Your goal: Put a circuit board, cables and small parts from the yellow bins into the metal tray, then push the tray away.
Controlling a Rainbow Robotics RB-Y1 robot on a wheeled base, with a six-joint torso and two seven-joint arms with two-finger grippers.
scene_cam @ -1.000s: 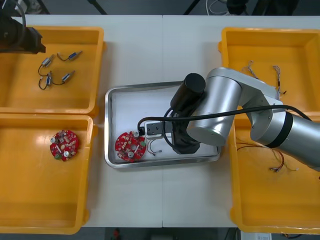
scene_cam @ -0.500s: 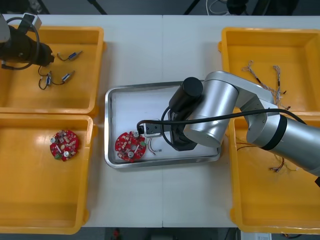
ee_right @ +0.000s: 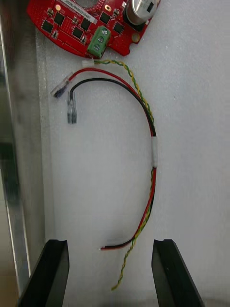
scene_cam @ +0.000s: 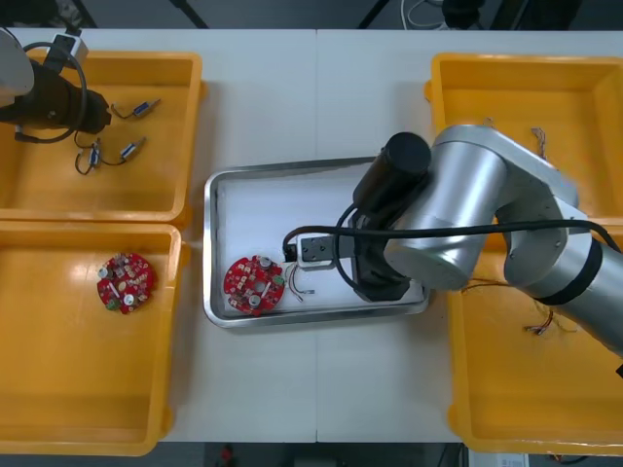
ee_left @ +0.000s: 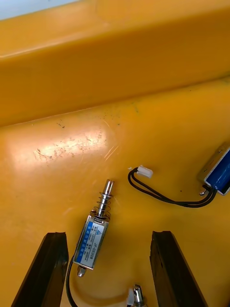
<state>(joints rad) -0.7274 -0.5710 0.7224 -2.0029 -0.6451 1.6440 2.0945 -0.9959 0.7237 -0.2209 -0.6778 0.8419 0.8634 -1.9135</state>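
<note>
My right gripper (ee_right: 114, 274) is open low over the white inside of the metal tray (scene_cam: 220, 209). A red and yellow cable (ee_right: 149, 144) lies loose on the tray floor, its near end between the fingertips (ee_right: 56, 268) and touched by neither. A round red circuit board (scene_cam: 254, 285) lies in the tray just past the cable's far end. The right arm (scene_cam: 458, 219) covers the tray's right half. My left gripper (ee_left: 108, 273) hangs open in the far left yellow bin (scene_cam: 185, 117), with a small metal part (ee_left: 95, 232) lying between its fingers.
Several small metal parts (scene_cam: 131, 149) with black leads lie in the far left bin. A second circuit board (scene_cam: 126, 282) is in the near left bin (scene_cam: 58, 389). Cables (scene_cam: 540, 146) lie in the right bins.
My right gripper has gone from shut to open, leaving the cable on the tray floor, and its arm has shifted a little right. The left arm has moved a little further in over the far left bin.
</note>
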